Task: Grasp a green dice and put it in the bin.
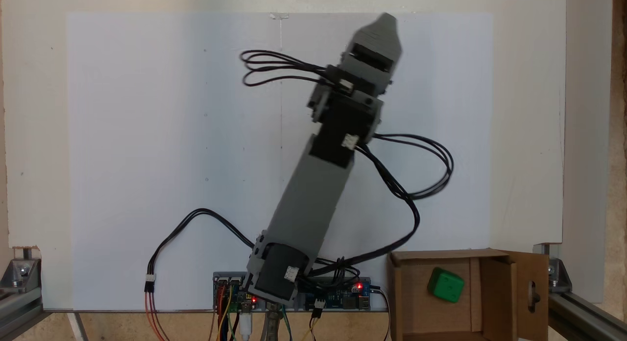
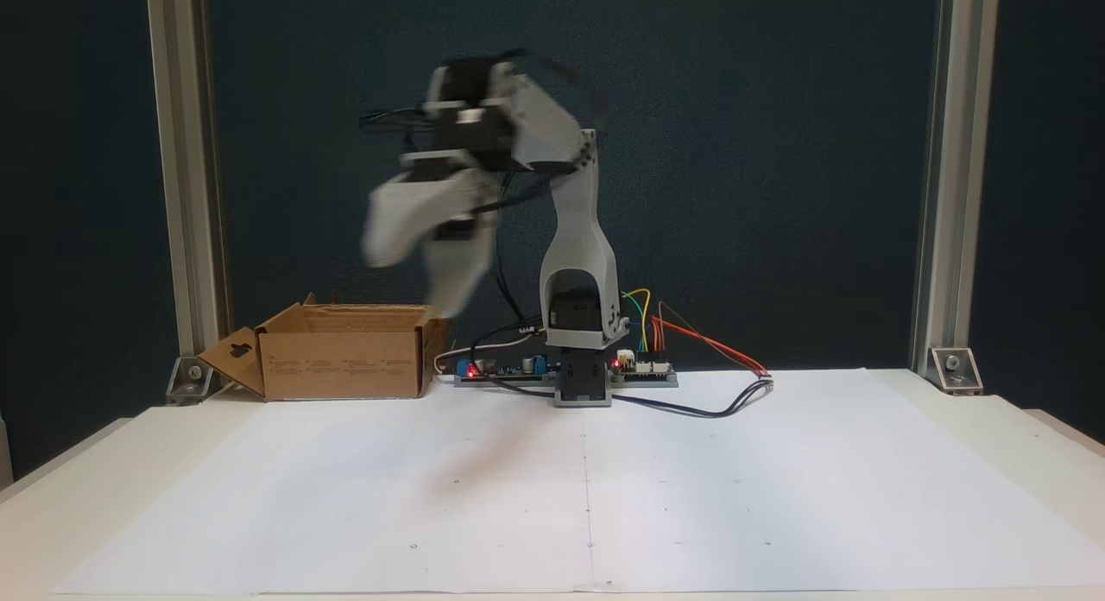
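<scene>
The pincer [image 2: 414, 277] hangs in the air, blurred, its two pale jaws pointing downward and spread apart with nothing between them; in the fixed view from above it shows as a grey wedge [image 1: 384, 30] over the white paper sheet [image 1: 147, 159], where the jaws lie one over the other. In the side-on fixed view the pincer hangs over the paper in front of the bin [image 2: 345, 359], one jaw tip overlapping the right end of its rim. The arm [image 1: 313, 194] runs back from the pincer to its base [image 2: 583, 381], which stands just right of the bin in that view, beside circuit boards [image 2: 643, 370] with red lights and coloured wires.

The green dice [image 1: 446, 284] lies inside the bin [image 1: 401, 292], on its cardboard floor, tilted slightly, far from the pincer in the view from above and touching no wall that can be seen. The bin is a brown cardboard box with open flaps; one side flap [image 1: 531, 292] carries an oval cut-out. Nothing else is seen in it.

The paper sheet covers a pale table [image 2: 993, 428]. Aluminium posts [image 2: 932, 178] rise at the table's back corners, either side of the bin and base, against a dark wall [image 2: 777, 152].
</scene>
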